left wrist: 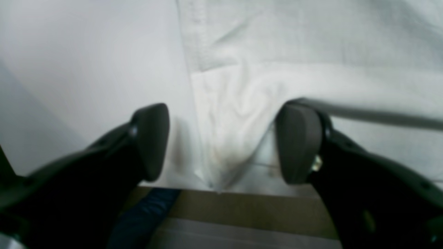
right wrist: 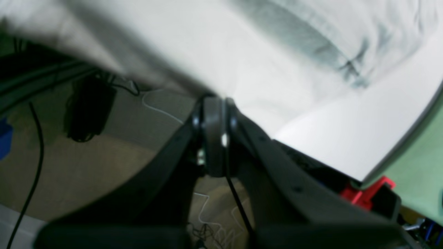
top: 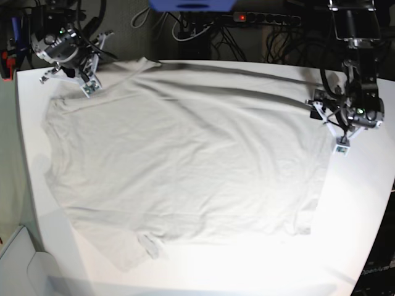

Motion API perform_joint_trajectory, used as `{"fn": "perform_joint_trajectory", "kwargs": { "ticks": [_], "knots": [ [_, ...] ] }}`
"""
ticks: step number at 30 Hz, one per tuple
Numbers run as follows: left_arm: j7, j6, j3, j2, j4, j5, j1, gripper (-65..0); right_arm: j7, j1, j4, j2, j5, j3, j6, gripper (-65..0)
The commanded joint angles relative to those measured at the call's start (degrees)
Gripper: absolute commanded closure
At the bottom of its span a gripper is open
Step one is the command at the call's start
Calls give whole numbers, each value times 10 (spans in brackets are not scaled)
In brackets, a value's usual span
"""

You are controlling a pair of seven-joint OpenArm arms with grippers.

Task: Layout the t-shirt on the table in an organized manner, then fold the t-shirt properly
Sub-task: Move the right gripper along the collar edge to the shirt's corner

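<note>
Your left gripper (left wrist: pixel 221 143) stood released in the left wrist view, its two dark pads wide apart. The left pad (left wrist: pixel 152 140) sat over bare table (left wrist: pixel 69 69). The right pad (left wrist: pixel 297 143) sat at a fold of the shirt (left wrist: pixel 277 52). Between the pads you had a bunched, creased edge of cloth running down toward the table's rim, but neither pad pinched it. A hem with stitching ran up the frame just left of centre. Beyond the rim you saw brown floor (left wrist: pixel 249 207), out of focus.

Your right gripper (right wrist: pixel 214 135) was clenched in the right wrist view, pads pressed flat together. Pale cloth of the shirt (right wrist: pixel 242 52) came right down to the tips, and the picture was too blurred for you to tell whether any of it was caught between them. White table (right wrist: pixel 346 138) showed to the right with its curved rim, and dark cables (right wrist: pixel 34 138) lay on the floor below.

From the base view you saw the shirt (top: pixel 185 166) spread wide over most of the table (top: pixel 358 234), lightly wrinkled, one small corner turned up near the front edge. Your right gripper (top: pixel 86 86) sat at the shirt's far corner on the picture's left. Your left gripper (top: pixel 340 145) sat at the cloth's edge on the picture's right.
</note>
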Motion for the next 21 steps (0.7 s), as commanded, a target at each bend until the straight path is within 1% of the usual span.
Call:
{"fn": "perform_joint_trajectory", "kwargs": {
  "ticks": [1, 5, 7, 10, 12, 17, 19, 21],
  "knots": [
    [-2, 1, -4, -9, 10, 2, -9, -471, -1, -11, 9, 4, -1, 2, -2, 0],
    [-2, 1, -4, -10, 10, 2, -9, -472, -1, -42, 11, 0, 1, -4, -2, 0],
    [-2, 1, -4, -10, 10, 2, -10, -472, -1, -47, 11, -6, 1, -19, -2, 0],
    [-3, 1, -4, -10, 10, 2, -11, -472, 2, -66, 11, -5, 1, -45, -2, 0],
    [-3, 1, -4, -10, 10, 2, -11, -472, 0, -66, 10, -5, 1, -63, -2, 0],
    [-3, 1, -4, -10, 10, 2, -11, -472, 0, -65, 7, -10, -1, -68, -2, 0],
    [-4, 1, -4, -12, 10, 2, -10, -472, 0, -65, 3, -10, -1, -68, -2, -20],
    [-4, 1, -4, -11, 10, 2, -10, -472, 0, -65, 1, -5, -1, -68, -2, -77]
  ]
}}
